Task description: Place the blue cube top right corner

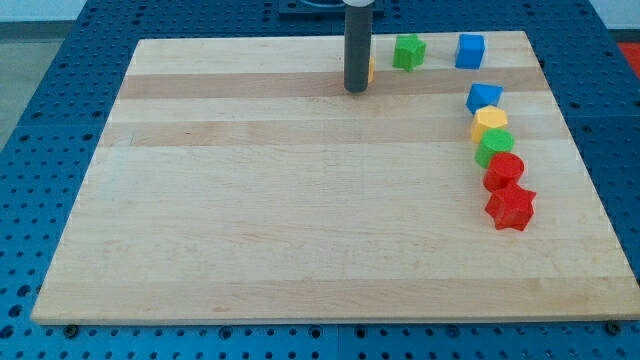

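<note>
The blue cube sits near the view's top right of the wooden board. My tip is at the view's top centre, well left of the blue cube. A yellow block is mostly hidden behind the rod, touching its right side. A green star-like block lies between the rod and the blue cube.
A curved column of blocks runs down the right side: a blue triangular block, a yellow block, a green block, a red block and a red star. Blue pegboard surrounds the board.
</note>
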